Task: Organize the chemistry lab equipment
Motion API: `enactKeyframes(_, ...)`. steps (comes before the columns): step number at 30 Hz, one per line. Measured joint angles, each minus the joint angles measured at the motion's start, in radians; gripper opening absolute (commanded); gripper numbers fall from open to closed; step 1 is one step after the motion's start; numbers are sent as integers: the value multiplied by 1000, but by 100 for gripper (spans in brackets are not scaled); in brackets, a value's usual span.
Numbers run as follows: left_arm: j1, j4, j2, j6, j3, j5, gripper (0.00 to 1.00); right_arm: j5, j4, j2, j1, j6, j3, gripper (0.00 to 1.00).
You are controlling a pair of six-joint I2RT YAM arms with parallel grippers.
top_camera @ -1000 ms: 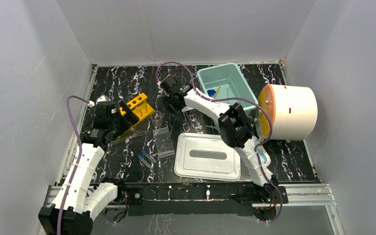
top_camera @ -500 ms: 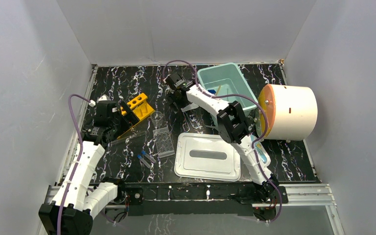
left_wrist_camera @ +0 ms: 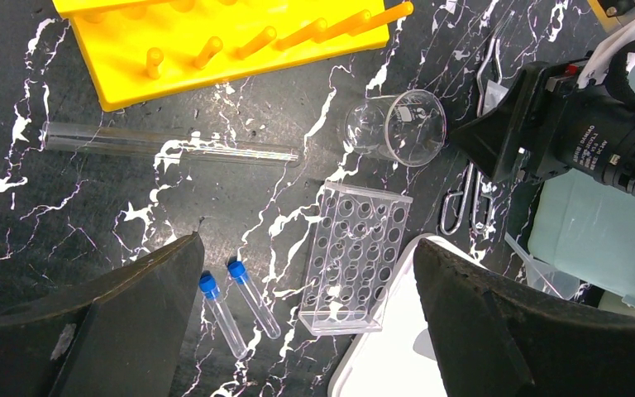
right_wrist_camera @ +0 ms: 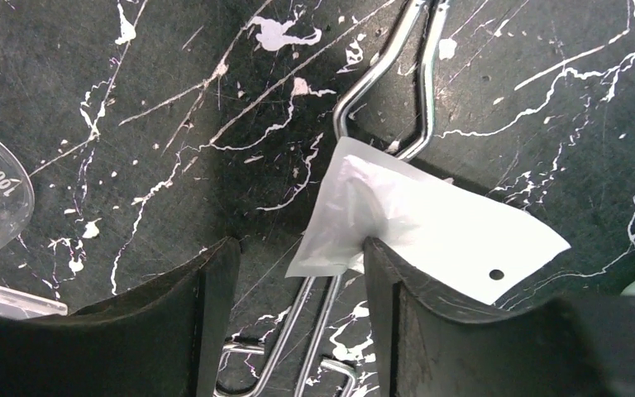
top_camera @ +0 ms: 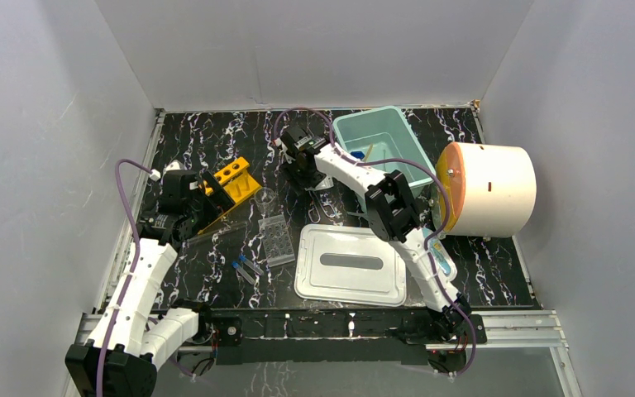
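My right gripper (top_camera: 302, 172) is open and low over the table left of the teal bin. In the right wrist view it (right_wrist_camera: 298, 252) straddles the metal forceps (right_wrist_camera: 380, 70), and its right finger touches a white plastic packet (right_wrist_camera: 438, 227) lying across them. My left gripper (top_camera: 208, 187) is open and empty, held above the yellow-orange rack (top_camera: 236, 178). Its wrist view shows the rack (left_wrist_camera: 231, 41), a long glass tube (left_wrist_camera: 169, 145), the clear beaker (left_wrist_camera: 397, 128), the well plate (left_wrist_camera: 360, 256), two blue-capped tubes (left_wrist_camera: 240, 302) and the forceps (left_wrist_camera: 467, 198).
A teal bin (top_camera: 397, 124) at the back right holds a blue item and a thin amber piece. A white lid (top_camera: 351, 281) lies at the front middle. A white drum with an orange face (top_camera: 492, 188) stands at the right. Grey walls close in the table.
My right gripper has turned a little, come down and settled over the forceps and packet. The left arm has barely moved.
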Motion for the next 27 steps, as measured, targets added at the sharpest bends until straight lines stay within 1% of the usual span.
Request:
enactKeyframes(4,0,0,0,-3,0,0,98,-3,-9,7,0,1,14,59)
enactKeyframes(7,0,0,-1,-4,0,0,98,9,-16,16,0,1,31,53)
enactKeyframes(11,0,0,-5,-3,0,0,98,26,-15,23,0,1,44,41)
enactKeyframes(14,0,0,-5,-3,0,0,98,33,-15,24,0,-2,46,35)
enactKeyframes(23,0,0,-5,-3,0,0,98,43,-15,24,1,-8,50,20)
enactKeyframes(27,0,0,-5,-3,0,0,98,44,-15,24,2,-10,53,17)
